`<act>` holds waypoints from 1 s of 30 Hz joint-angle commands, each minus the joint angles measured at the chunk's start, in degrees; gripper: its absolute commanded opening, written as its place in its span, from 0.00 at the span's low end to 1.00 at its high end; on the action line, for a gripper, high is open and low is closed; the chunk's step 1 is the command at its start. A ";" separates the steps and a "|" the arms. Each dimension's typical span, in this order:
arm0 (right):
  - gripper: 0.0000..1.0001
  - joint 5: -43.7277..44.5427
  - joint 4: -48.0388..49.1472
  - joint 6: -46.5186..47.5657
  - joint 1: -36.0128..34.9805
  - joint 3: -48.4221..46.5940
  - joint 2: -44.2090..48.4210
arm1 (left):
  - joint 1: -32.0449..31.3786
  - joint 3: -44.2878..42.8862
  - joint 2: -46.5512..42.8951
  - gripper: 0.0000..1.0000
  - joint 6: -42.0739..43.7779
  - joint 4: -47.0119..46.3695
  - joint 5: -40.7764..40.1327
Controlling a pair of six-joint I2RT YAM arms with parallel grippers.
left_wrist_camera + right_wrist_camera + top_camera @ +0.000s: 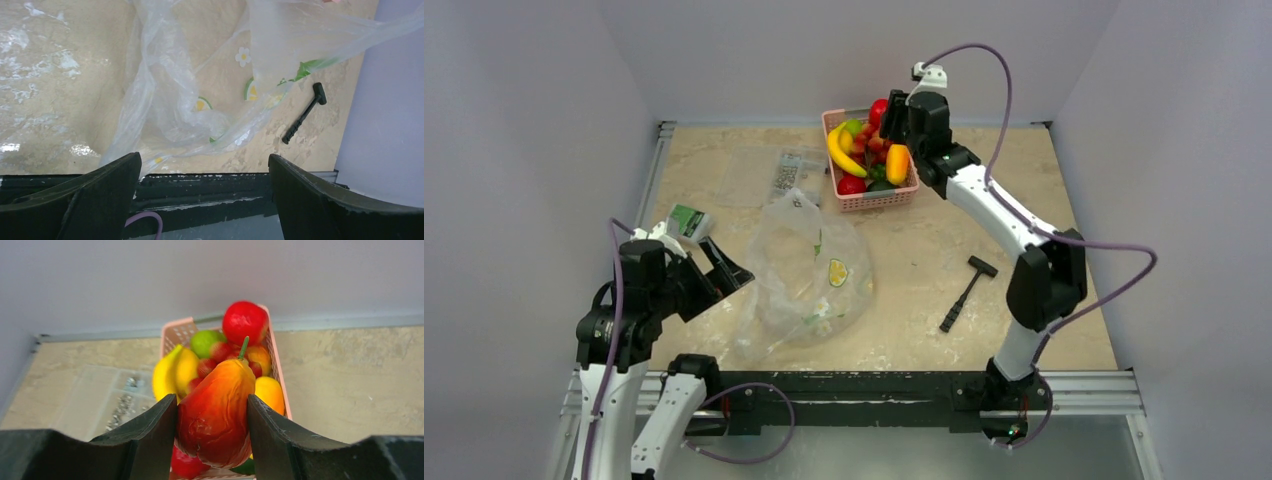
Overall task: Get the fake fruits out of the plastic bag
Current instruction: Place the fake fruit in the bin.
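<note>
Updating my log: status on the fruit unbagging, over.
Left pincer open, near plastic bag. Right pincer shut on red-orange fruit above pink basket. No fruit visible in bag. Nothing blocking.

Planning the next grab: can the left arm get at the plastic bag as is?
Likely yes: the left end effector sits open right beside the plastic bag, facing it, with nothing between them.

Left pincer (204,159) agape, raised; right pincer (211,399) outstretched, clamping fruit (214,425).
</note>
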State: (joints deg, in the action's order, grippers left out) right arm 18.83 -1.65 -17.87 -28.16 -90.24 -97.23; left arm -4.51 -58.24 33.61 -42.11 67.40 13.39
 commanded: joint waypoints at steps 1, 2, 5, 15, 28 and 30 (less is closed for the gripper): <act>0.00 -4.26 -0.92 -1.99 2.68 -4.60 -9.15 | 0.29 -2.06 1.93 0.99 3.09 -2.59 5.50; 0.00 -4.28 -1.55 -1.89 2.93 -5.49 -10.90 | 0.29 -1.85 1.98 1.00 3.21 -2.52 5.71; 0.00 -4.69 -1.89 -1.34 3.07 -6.28 -14.49 | 0.29 -0.81 2.02 1.00 3.14 -2.72 5.87; 0.04 -5.95 2.77 -1.12 3.09 0.02 -17.06 | 0.29 -0.86 2.35 1.00 0.89 -3.65 7.39; 0.28 -4.81 2.71 0.24 2.41 4.20 -16.07 | 0.25 -2.57 1.98 1.00 1.72 -1.07 6.43; 0.34 -5.13 3.12 0.18 2.41 4.87 -15.56 | 0.29 -2.71 1.99 1.00 2.08 -0.89 6.44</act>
State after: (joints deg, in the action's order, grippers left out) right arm 12.51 1.34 -18.70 -26.20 -86.72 -115.92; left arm -4.51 -58.50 35.66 -41.17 66.04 19.53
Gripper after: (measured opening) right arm 0.458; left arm 0.998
